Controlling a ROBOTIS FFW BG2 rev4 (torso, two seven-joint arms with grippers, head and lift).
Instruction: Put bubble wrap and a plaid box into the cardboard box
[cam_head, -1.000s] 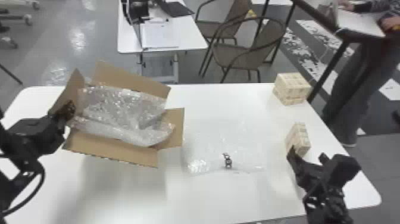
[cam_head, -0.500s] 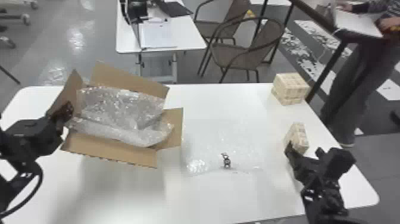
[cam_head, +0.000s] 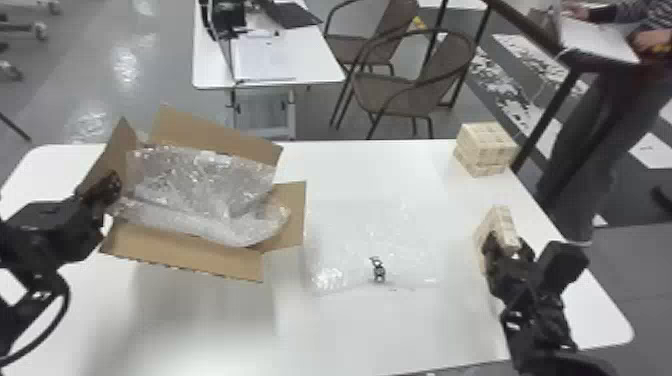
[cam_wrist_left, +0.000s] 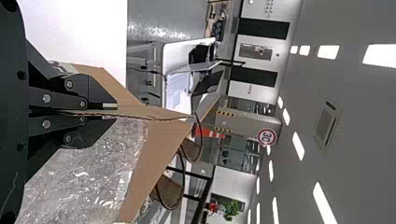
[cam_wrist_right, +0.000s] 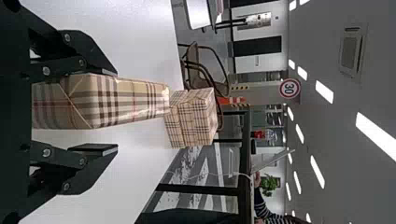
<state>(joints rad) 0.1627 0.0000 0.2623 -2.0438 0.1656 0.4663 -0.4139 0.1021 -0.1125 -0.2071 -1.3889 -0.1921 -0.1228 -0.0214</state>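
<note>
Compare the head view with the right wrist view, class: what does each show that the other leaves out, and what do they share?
Head view: the cardboard box with bubble wrap in it, the left gripper at its flap, and a flat clear sheet on the table.

Right wrist view: a round red-rimmed sign, ceiling lights and a green plant.

Both: the right gripper, the plaid box between its fingers, the plaid stack beyond, a chair and the table.
</note>
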